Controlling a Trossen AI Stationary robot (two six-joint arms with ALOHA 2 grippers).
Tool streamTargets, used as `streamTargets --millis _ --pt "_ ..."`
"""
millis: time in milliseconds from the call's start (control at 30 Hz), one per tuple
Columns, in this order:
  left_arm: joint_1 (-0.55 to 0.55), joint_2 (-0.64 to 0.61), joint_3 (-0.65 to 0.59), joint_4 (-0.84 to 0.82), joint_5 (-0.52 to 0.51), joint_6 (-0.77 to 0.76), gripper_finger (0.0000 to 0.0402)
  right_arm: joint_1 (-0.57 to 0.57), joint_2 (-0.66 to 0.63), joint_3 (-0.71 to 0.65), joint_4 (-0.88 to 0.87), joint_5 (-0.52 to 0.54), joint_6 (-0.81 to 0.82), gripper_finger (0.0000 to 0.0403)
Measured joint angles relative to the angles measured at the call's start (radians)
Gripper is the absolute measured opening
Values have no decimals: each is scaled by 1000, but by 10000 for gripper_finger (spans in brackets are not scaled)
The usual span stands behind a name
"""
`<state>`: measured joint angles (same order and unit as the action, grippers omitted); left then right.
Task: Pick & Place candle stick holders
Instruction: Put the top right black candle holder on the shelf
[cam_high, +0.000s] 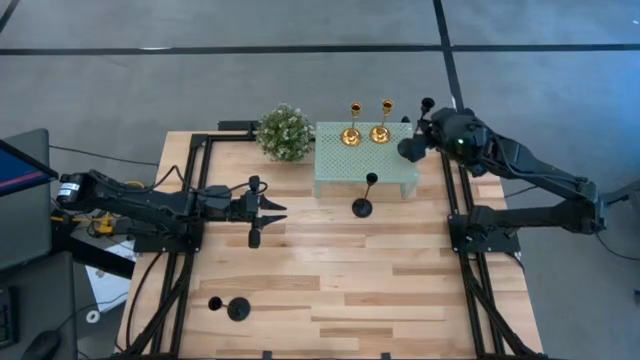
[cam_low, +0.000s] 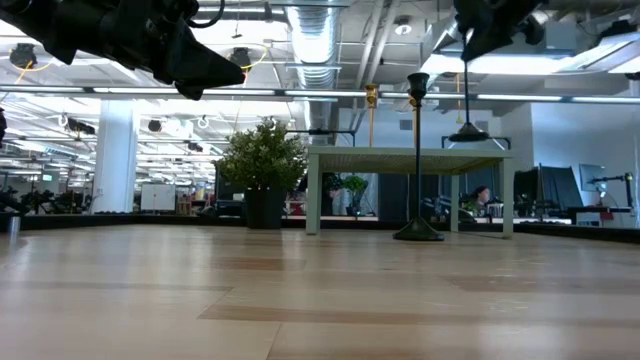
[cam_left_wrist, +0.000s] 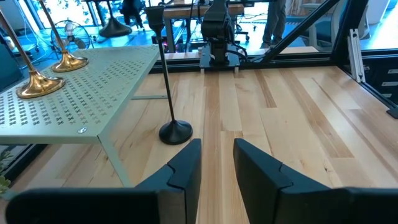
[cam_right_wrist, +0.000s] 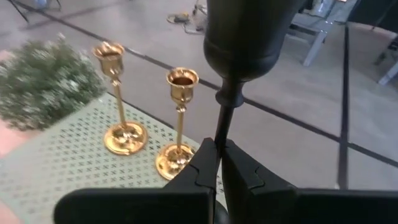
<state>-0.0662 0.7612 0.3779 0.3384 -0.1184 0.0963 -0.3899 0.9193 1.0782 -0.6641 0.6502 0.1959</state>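
Two gold holders (cam_high: 365, 131) stand on the mint-green perforated stand (cam_high: 340, 170); they also show in the right wrist view (cam_right_wrist: 177, 124). One black holder (cam_high: 364, 203) stands on its disc base on the table before the stand. Another black holder (cam_high: 228, 307) stands upright at the near left. My right gripper (cam_right_wrist: 221, 155) is shut on a third black holder (cam_right_wrist: 245, 43) above the stand's right end. My left gripper (cam_left_wrist: 217, 162) is open and empty above the table's left middle, pointing at the black holder (cam_left_wrist: 173, 127) before the stand. My right gripper pinches the black holder's thin stem (cam_right_wrist: 221, 124) between its two fingers, a little below the cup. The fingers come from the table's right, slanting down, and lie across the stem. The holder hangs upright, and its disc base (cam_low: 468, 133) is clear above the stand's top.
A leafy green plant ball (cam_high: 284, 132) sits at the far edge, left of the stand. Dark frame rails (cam_high: 190, 230) run along the table's left and right sides. Bare wood (cam_high: 400, 290) lies across the near middle and right.
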Motion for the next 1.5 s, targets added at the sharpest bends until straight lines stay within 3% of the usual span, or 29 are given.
streamTargets --millis 233,367,500,1067,1500 --pt "0 0 0 0 0 0 95 -53 78 0 14 -2 -23 0" --pt "0 0 0 0 0 0 95 -66 95 0 60 -55 -46 0" --pt "0 0 0 0 0 0 95 -97 103 0 113 -133 -64 0" --pt "0 0 0 0 0 0 95 -226 124 -6 132 -206 -91 0" --pt "0 0 0 0 0 0 95 -258 133 -21 148 -257 -93 0"
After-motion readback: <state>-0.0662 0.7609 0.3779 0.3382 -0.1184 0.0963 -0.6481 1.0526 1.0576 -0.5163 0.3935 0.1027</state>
